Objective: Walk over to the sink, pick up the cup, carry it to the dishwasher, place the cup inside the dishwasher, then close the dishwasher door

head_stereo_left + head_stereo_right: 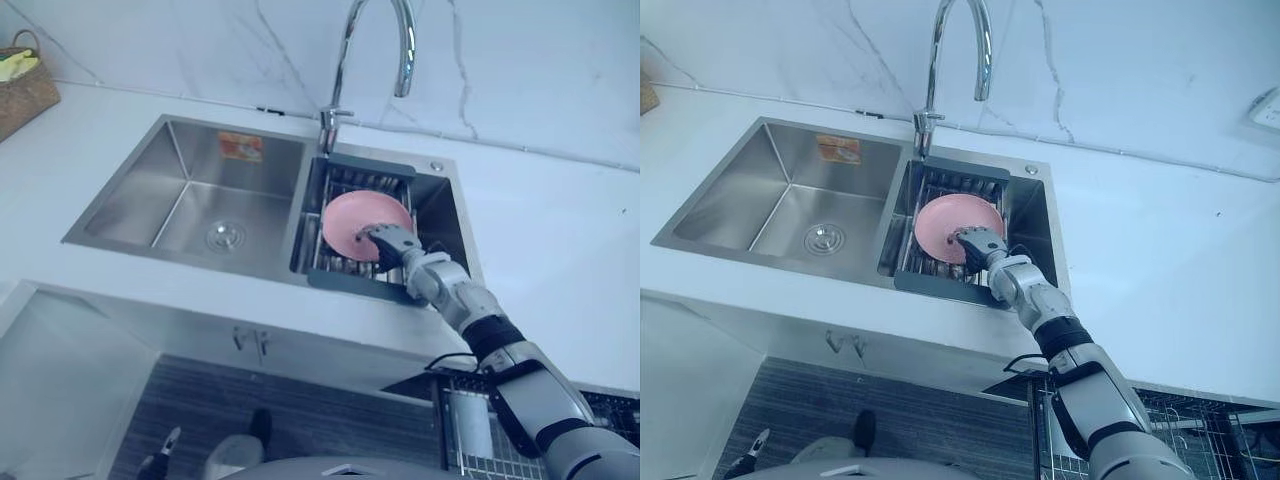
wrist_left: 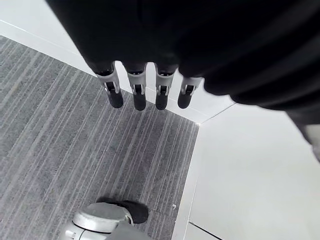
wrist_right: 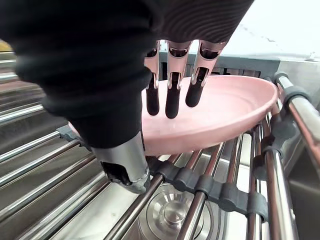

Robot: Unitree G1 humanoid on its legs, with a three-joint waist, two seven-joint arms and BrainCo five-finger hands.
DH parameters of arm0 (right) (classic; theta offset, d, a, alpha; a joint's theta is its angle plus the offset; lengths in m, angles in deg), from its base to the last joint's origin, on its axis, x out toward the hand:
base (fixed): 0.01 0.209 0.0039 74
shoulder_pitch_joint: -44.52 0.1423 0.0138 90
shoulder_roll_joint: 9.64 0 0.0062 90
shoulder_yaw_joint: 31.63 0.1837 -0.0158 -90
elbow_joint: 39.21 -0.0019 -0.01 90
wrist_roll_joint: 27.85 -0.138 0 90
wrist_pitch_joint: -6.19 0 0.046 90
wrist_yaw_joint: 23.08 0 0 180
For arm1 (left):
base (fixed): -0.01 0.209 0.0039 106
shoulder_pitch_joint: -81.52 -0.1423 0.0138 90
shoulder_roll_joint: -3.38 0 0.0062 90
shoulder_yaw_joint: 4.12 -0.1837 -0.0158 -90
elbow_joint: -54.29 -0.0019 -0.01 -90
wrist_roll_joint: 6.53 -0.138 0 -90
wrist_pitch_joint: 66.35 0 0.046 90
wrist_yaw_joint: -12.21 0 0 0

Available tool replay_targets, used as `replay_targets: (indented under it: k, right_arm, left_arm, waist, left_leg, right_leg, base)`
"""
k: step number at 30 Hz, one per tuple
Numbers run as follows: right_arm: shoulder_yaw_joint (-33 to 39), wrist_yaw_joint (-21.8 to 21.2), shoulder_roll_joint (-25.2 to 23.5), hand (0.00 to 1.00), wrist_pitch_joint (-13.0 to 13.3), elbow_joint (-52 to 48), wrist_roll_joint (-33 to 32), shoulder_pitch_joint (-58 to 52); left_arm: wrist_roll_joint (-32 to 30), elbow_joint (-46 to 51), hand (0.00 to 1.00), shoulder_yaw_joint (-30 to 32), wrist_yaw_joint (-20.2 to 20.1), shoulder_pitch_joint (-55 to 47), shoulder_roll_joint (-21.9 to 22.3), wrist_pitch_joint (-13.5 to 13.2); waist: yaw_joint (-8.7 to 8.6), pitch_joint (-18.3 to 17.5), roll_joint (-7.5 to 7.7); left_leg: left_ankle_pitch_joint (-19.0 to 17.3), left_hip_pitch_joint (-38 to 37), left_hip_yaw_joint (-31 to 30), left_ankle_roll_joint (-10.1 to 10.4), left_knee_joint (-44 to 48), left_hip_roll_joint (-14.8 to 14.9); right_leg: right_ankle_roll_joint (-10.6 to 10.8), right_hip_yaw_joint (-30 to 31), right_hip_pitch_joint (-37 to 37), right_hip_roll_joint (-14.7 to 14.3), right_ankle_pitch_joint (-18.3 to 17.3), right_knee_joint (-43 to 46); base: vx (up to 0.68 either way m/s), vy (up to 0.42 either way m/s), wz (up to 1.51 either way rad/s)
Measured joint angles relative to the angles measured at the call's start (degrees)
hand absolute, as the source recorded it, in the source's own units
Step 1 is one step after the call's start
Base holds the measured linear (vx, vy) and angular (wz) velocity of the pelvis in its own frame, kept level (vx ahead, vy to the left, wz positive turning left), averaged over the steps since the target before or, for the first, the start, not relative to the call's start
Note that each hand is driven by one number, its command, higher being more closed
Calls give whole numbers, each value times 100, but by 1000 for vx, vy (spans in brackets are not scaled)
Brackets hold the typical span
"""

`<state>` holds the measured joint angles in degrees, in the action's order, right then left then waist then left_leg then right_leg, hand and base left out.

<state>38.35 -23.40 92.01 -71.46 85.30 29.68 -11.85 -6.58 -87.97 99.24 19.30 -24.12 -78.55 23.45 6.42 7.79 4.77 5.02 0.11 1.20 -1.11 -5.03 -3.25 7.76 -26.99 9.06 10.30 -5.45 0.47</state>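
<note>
No cup shows; a pink shallow dish (image 1: 350, 215) leans on a dark-framed drying rack (image 1: 350, 282) set in the right basin of the sink. My right hand (image 1: 390, 243) reaches into that basin at the dish's near edge. In the right wrist view its fingers (image 3: 172, 95) stretch nearly straight over the dish's inside (image 3: 235, 105), while the thumb (image 3: 127, 170) sits below the rim by the rack bars (image 3: 220, 192); the hand is open. My left hand (image 2: 137, 92) hangs open over the grey floor, holding nothing.
The steel sink's left basin (image 1: 190, 200) holds only a drain. A tall curved faucet (image 1: 375, 30) rises behind the rack. A wicker basket (image 1: 20, 90) stands on the white counter (image 1: 560, 250) at far left. A wire dishwasher rack (image 1: 480, 430) shows below the counter, lower right.
</note>
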Motion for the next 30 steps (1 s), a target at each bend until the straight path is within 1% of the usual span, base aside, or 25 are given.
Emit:
replay_targets:
  k: [4, 6, 8, 12, 16, 20, 22, 26, 30]
  right_arm:
    - [-5, 308, -1, 100, -30, -78, 274, -3]
    - [9, 590, 1, 100, -170, -210, 488, -110]
    - [12, 743, 0, 100, -269, -272, 590, -157]
    - [12, 1143, -41, 100, -516, -282, 646, -270]
    - [80, 1378, -76, 100, -650, -293, 635, -332]
    - [222, 1556, -74, 100, -652, -388, 533, -374]
    - [250, 1598, -73, 100, -633, -533, 432, -424]
    - [338, 1612, -73, 100, -630, -880, 236, -606]
    - [341, 1800, -89, 100, -570, -1181, 12, -758]
  left_arm:
    - [-1, 5, 0, 0, 23, -49, -1, -3]
    - [-1, 63, 0, -5, 66, -48, -2, -44]
    - [-2, 162, 0, -10, 130, -46, -1, -65]
    - [-4, 267, 0, -23, 266, -41, -4, -221]
    - [-7, 259, 0, -66, 376, -56, 5, -246]
    - [-7, 260, 0, -67, 429, -124, 4, -295]
    - [-7, 260, 0, -66, 507, -206, 5, -325]
    - [-7, 264, 0, -65, 527, -208, 9, -388]
    - [-8, 270, 0, -65, 550, -207, 12, -453]
  waist:
    - [4, -15, 62]
    - [3, -8, 107]
    - [-7, -9, 118]
    - [-2, -2, 106]
    - [6, 30, 62]
    - [4, 70, 1]
    - [-16, 70, -1]
    - [-36, 70, 1]
    - [-95, 70, 0]
  left_leg:
    - [-5, 9, 59, -2, 2, -21]
    - [14, 3, 95, -37, 3, -40]
    - [6, -14, 114, -29, 4, -46]
    - [-5, -33, 156, -12, 4, -31]
    - [-18, -110, 170, 7, 1, -12]
    - [-47, -118, 185, 46, 1, -7]
    - [-70, -121, 203, 60, 1, -3]
    - [-66, -123, 214, 33, 2, -5]
    - [-69, -144, 239, 33, 2, -4]
  right_leg:
    - [-13, 59, -7, 33, 12, 30]
    - [31, 81, -20, 30, 50, 39]
    - [30, 105, -14, 32, 49, 37]
    - [28, 114, -9, 22, 50, 41]
    - [25, 124, 58, 11, 52, 54]
    - [23, 131, 67, 9, 51, 37]
    - [23, 149, 69, 5, 50, 11]
    - [23, 172, 69, 4, 50, -14]
    - [25, 219, 66, 6, 51, -16]
  base:
    - [69, -7, -7]
    - [94, -25, -7]
    - [80, -30, -5]
    - [24, -23, -2]
    - [-3, -20, -1]
    - [-29, -16, -1]
    - [-8, -22, -5]
    - [11, -19, -3]
    - [14, -24, -6]
